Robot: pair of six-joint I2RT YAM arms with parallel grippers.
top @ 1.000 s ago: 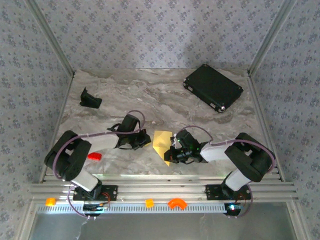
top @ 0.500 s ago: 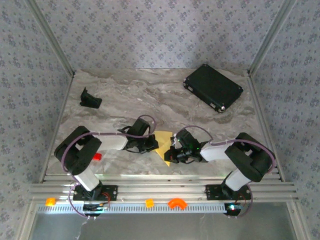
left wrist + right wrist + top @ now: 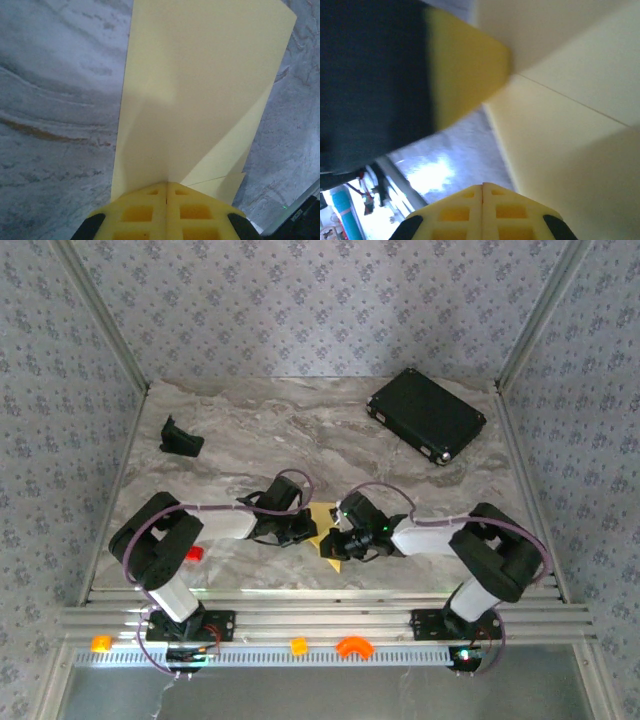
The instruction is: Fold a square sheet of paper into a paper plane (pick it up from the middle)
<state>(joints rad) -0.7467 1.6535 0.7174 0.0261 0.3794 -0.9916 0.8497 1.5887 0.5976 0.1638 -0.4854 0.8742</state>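
The square sheet of paper [image 3: 323,515] lies on the marble table between my two grippers, pale yellow and partly folded. In the left wrist view the paper [image 3: 200,75] stretches away from my left gripper [image 3: 166,183], with an angled flap at the lower right. The left gripper [image 3: 305,532] is shut, its tip resting on the sheet's near edge. My right gripper [image 3: 338,543] is also shut, its tip [image 3: 482,186] at the paper [image 3: 570,100] edge close to the left gripper's yellow finger [image 3: 465,65].
A black rectangular case [image 3: 427,415] sits at the back right. A small black object [image 3: 180,437] lies at the back left, and a small red block [image 3: 193,553] near the left arm. Orange plastic pieces [image 3: 352,646] rest on the front rail.
The left gripper slid right onto the paper's left edge. The right gripper then moved left over the sheet, so the two tips stand close together and less paper shows.
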